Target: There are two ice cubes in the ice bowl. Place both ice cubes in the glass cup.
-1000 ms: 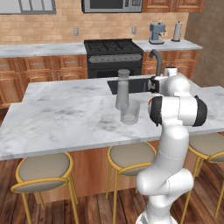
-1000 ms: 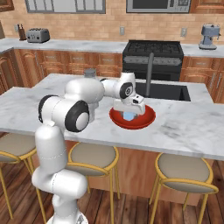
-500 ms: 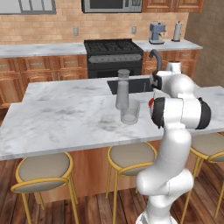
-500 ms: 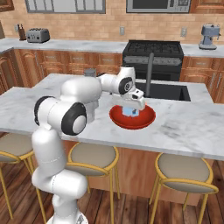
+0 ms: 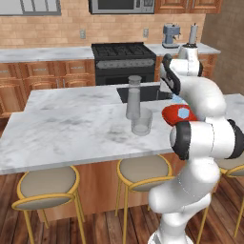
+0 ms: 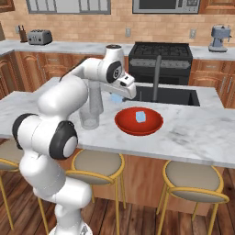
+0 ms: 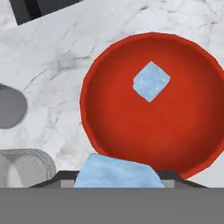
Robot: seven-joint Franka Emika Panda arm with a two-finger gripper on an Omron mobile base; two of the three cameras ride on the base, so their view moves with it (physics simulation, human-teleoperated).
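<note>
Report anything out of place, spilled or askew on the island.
Nothing stands out. One ice cube lies in the ice bowl; the other ice cube is in the gripper, raised above the counter. The glass cup stands upright. No spill visible.

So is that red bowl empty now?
No. One ice cube lies in the red bowl; the other ice cube is lifted in the pincer.

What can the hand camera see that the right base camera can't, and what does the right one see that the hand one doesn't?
Hand view alone: a straight-down look into the ice bowl, with one ice cube huge between the jaws.

Right base view alone: the arm, the stools, the stove, a toaster.

Both: the red bowl with the other cube lying in it, the glass cup, the grey cylinder, and the marble counter.
</note>
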